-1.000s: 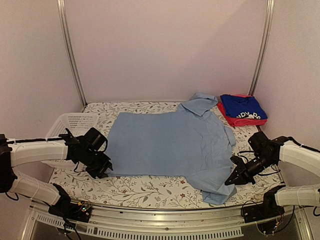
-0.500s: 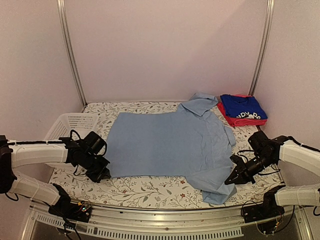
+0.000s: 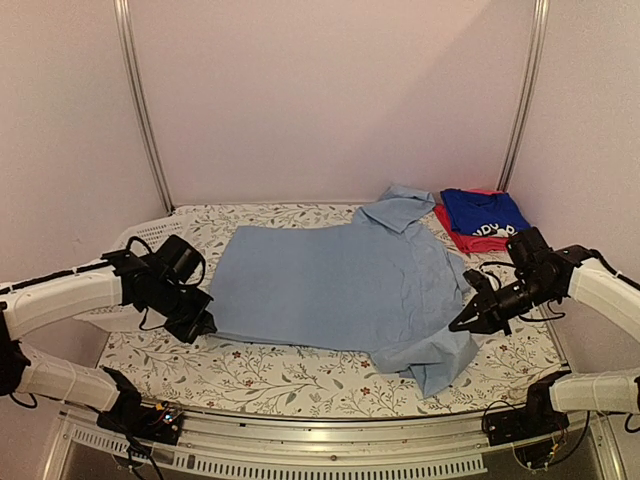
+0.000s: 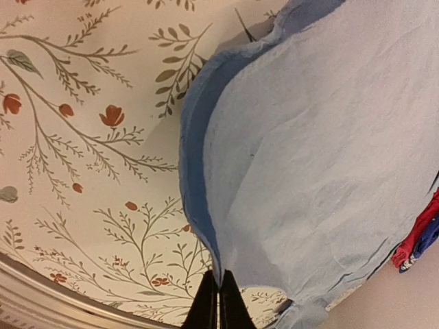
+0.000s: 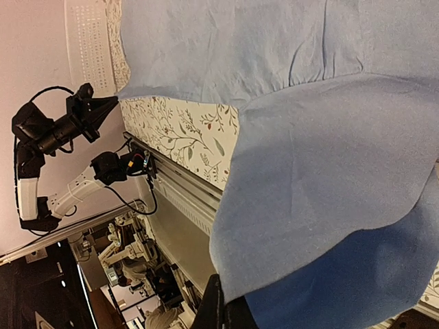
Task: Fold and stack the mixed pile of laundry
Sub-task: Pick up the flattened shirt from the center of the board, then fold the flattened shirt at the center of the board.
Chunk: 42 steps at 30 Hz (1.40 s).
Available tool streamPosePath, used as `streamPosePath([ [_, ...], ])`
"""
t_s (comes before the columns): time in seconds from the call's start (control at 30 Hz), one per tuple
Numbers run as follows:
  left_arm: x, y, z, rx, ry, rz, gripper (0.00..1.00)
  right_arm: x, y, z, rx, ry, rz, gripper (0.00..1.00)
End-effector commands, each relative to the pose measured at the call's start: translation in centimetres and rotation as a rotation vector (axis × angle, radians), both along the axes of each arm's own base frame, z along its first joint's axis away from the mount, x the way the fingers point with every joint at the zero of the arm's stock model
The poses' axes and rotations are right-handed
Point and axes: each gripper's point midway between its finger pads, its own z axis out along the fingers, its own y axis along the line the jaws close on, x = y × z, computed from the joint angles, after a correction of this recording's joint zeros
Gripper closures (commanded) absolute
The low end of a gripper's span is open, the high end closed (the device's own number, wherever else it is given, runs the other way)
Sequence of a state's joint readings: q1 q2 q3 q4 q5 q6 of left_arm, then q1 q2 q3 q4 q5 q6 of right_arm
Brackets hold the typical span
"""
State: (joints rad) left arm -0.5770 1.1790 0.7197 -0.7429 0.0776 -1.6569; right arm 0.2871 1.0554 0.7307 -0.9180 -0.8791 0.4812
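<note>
1. The light-blue collared shirt [image 3: 340, 285] lies spread across the middle of the floral-covered worktop [image 3: 280, 375], with its collar toward the far right.
2. The left claw [image 3: 200, 328] is closed tight on the shirt's near-left hem corner. Its wrist view shows the cloth edge caught between the tips.
3. The right claw [image 3: 462, 325] is also closed, gripping the shirt's right side near the sleeve, with cloth draping from it.
4. The royal-blue shirt [image 3: 485, 215] sits folded on the red-pink garment [image 3: 462, 240] in the far right corner, just beside the collar.
5. The shirt looks light, thin and limp, so it will likely sag and wrinkle. Hem corners and shoulder seams seem the best holds, with both layers pinched and both sides moved evenly to avoid bunching.
</note>
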Motion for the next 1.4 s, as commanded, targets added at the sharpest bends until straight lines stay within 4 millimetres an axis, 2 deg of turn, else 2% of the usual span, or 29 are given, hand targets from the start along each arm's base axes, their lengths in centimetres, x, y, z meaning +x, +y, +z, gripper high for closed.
streamPosePath([
  [0.0, 1.6, 1.3, 1.2, 0.062, -0.023, 0.032, 1.0, 2.8, -0.3, 2.3, 0.014, -0.083, -0.027, 1.0],
  [0.1, 2.0, 1.2, 1.6, 0.089, -0.005, 0.014, 1.0, 4.2, -0.3, 3.5, 0.009, -0.12, -0.036, 1.0],
  [0.23, 0.4, 0.6, -1.1, 0.043, 0.081, 0.034, 1.0, 4.9, -0.5, 3.2, -0.011, -0.104, -0.05, 1.0],
  [0.27, 0.8, 0.0, -1.3, 0.01, 0.062, 0.022, 1.0, 5.0, -0.5, 3.1, -0.01, -0.105, -0.05, 1.0],
  [0.33, 1.6, -0.5, -0.7, 0.027, 0.023, 0.008, 1.0, 5.6, -0.6, 3.5, -0.014, -0.124, -0.055, 1.0],
  [0.43, 3.5, -0.6, 1.6, 0.073, -0.035, -0.005, 1.0, 6.5, -0.6, 4.5, -0.01, -0.15, -0.059, 1.0],
  [0.53, 5.1, 0.2, 3.7, 0.117, -0.082, 0.028, 1.0, 7.5, -0.7, 5.0, -0.01, -0.165, -0.073, 1.0],
  [0.6, 5.5, 0.4, 4.2, 0.112, -0.08, 0.044, 1.0, 8.5, -1.0, 5.1, -0.022, -0.169, -0.092, 1.0],
  [0.73, 6.7, 0.4, 4.0, 0.102, -0.073, 0.056, 1.0, 11.5, -1.7, 5.2, -0.044, -0.187, -0.135, 1.0],
  [0.9, 9.2, 0.5, 3.6, 0.101, -0.11, 0.068, 1.0, 15.5, -1.9, 5.3, -0.037, -0.199, -0.176, 1.0],
  [1.17, 13.0, 1.6, 2.8, 0.132, -0.134, 0.08, 1.0, 21.5, -2.2, 3.5, -0.079, -0.199, -0.173, 1.0],
  [1.37, 15.4, 1.4, 1.3, 0.15, -0.129, 0.062, 1.0, 25.6, -2.1, 1.9, -0.084, -0.212, -0.162, 1.0],
])
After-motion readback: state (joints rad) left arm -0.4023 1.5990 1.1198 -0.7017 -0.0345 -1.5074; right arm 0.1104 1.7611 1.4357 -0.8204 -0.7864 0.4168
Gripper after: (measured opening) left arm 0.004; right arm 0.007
